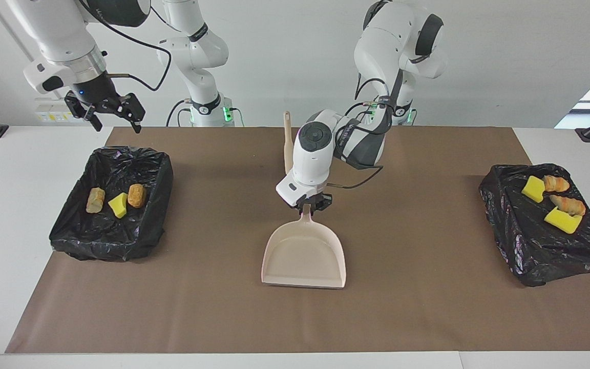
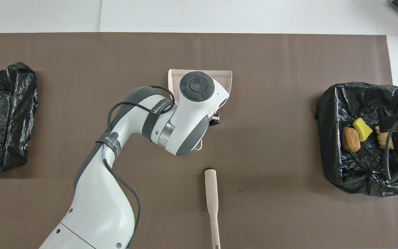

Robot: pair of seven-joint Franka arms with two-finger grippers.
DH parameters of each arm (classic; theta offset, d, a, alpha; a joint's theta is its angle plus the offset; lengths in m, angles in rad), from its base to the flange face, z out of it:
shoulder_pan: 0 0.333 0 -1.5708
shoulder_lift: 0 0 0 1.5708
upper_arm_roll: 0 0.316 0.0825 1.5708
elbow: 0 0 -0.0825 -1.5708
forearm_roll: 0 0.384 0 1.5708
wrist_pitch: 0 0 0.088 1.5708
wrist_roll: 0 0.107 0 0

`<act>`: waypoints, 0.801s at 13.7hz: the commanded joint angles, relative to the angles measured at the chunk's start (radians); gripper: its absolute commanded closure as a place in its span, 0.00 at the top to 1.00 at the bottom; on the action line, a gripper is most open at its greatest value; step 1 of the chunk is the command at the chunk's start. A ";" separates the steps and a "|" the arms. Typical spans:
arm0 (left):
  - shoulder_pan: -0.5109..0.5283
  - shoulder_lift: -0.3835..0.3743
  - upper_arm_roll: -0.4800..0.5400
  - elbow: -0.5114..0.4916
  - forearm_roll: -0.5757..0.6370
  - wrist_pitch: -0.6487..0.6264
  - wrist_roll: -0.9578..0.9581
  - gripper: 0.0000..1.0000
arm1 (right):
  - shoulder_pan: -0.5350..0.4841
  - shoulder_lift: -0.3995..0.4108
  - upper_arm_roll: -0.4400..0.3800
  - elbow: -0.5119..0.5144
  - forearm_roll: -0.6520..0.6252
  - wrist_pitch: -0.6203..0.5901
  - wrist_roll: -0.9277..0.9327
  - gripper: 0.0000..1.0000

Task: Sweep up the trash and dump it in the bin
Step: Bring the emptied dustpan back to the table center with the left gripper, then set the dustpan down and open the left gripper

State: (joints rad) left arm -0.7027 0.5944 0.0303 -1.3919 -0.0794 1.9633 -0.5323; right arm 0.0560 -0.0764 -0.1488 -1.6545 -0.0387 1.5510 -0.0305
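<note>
**Meanwhile, dustpan held at mid-table, scraps in both bins**

At the upper left of the facing view, the right gripper [image 1: 106,114] hung in the air with its fingers spread wide and nothing between them, over the table edge just above the bin. Below it, at the left of that view, a bin [image 1: 147,205] lined with black plastic held three pieces of the trash: a tan bread piece [image 1: 95,200], a yellow sponge chunk [image 1: 118,205] and an orange bread piece [image 1: 136,195], lying close together in a row.

At the centre, the brush [image 1: 288,146] lay on the brown mat [image 1: 213,307], its upper handle showing beside the left arm's wrist; in the overhead view the brush [image 2: 212,204] lay at the lower middle, apart from everything else. The left gripper [image 1: 309,206] was clenched on the handle of the dustpan [image 1: 304,256], whose empty pan spread toward the bottom of the frame, its wide lip lowest. In the overhead view the arm covered most of the dustpan [image 2: 229,81].

At the right of the facing view, a second black bin [image 1: 546,256] carried four more pieces: a yellow sponge [image 1: 532,188] touching a croissant-like piece [image 1: 556,183], and below them another croissant-like piece [image 1: 569,205] resting on a second yellow sponge [image 1: 561,221].
</note>
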 commanded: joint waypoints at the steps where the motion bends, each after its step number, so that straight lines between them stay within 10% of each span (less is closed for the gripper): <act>1: -0.015 0.028 0.000 0.047 -0.023 0.026 -0.052 0.00 | -0.059 0.017 0.061 0.032 0.003 -0.023 -0.014 1.00; 5: -0.018 0.025 0.000 0.037 -0.068 0.074 -0.049 0.16 | -0.071 0.015 0.071 0.048 -0.004 -0.084 -0.025 1.00; 11: -0.024 -0.030 0.000 0.008 -0.068 0.052 -0.040 1.00 | -0.088 0.010 0.094 0.095 0.002 -0.126 -0.022 1.00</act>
State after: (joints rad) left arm -0.7140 0.6032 0.0141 -1.3714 -0.1394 2.0282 -0.5701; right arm -0.0080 -0.0732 -0.0752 -1.5699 -0.0385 1.4390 -0.0305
